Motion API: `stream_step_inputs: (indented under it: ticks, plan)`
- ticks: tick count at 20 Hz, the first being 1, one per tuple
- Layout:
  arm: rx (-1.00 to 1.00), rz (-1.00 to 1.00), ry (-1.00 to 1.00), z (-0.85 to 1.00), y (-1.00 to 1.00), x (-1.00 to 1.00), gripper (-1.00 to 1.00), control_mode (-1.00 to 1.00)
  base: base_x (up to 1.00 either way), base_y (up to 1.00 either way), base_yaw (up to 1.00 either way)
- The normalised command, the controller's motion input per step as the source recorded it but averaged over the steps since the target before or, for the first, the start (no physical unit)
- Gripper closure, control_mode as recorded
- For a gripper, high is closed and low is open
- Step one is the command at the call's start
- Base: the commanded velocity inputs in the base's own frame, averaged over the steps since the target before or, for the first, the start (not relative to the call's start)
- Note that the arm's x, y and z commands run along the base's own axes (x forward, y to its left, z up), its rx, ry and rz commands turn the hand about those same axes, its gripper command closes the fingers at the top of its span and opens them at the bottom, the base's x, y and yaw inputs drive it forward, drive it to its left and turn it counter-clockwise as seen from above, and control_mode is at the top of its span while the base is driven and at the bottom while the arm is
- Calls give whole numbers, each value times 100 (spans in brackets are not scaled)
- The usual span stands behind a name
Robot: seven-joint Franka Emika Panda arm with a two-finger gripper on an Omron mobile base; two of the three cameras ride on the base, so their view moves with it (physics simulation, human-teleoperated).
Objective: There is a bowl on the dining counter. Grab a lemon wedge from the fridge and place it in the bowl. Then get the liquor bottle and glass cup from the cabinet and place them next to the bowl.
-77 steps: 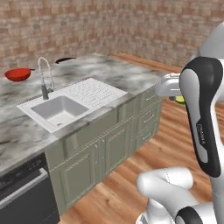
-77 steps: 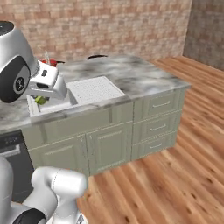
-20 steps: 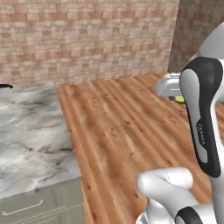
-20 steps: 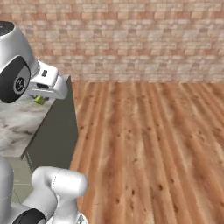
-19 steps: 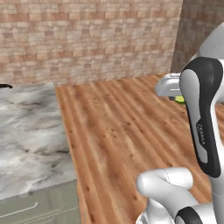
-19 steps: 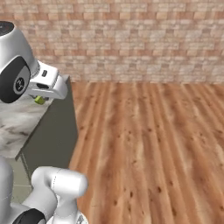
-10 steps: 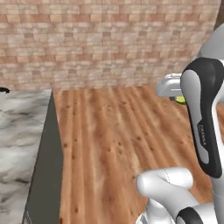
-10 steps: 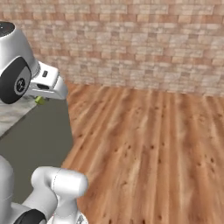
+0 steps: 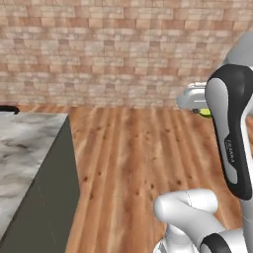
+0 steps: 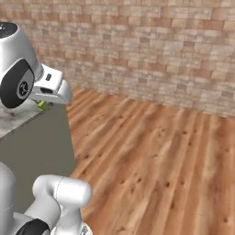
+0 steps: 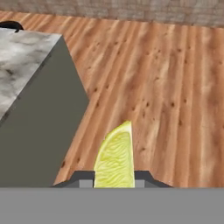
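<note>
1. My gripper (image 11: pixel 114 179) is clamped on the lemon wedge (image 11: pixel 116 158): in the hand view the yellow slice stands upright between my two dark fingertips (image 11: pixel 83 177), its pointed end up and its ribbed flesh facing the camera.
2. In the left base view the wedge (image 9: pixel 204 112) shows as a small yellow-green bit just under my pale hand, tucked behind the dark forearm link at the right of the picture.
3. In the right base view the same wedge (image 10: pixel 43 105) peeks out below my hand at the left, just above the edge of the dining counter (image 10: pixel 18 120).
4. The counter's marble top (image 9: pixel 22 148) lies at the lower left of the left base view, grey-white and veined, ending in a dark flat end panel (image 9: pixel 47 207) that drops to the floor.
5. In the hand view that counter corner (image 11: pixel 26 61) sits to the upper left of the wedge, and the wedge hangs over wooden floor (image 11: pixel 175 87), off the marble.
6. A small black shape (image 9: pixel 9 109) sits at the far edge of the counter; I cannot tell what it is.
7. A brick wall (image 9: pixel 108 49) runs across the back, with warm wood planks reaching from it toward me.
</note>
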Motion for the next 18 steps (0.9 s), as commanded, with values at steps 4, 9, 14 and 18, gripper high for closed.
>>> stream_step_inputs:
  ticks: [4,9,14,18]
  plan:
    - [0,0,0,0,0,0,100,100,100,-41,44]
    - [0,0,0,0,0,0,100,100,100,-44,43]
    - [0,0,0,0,0,0,100,100,100,-66,38]
    - [0,0,0,0,0,0,100,100,100,-71,40]
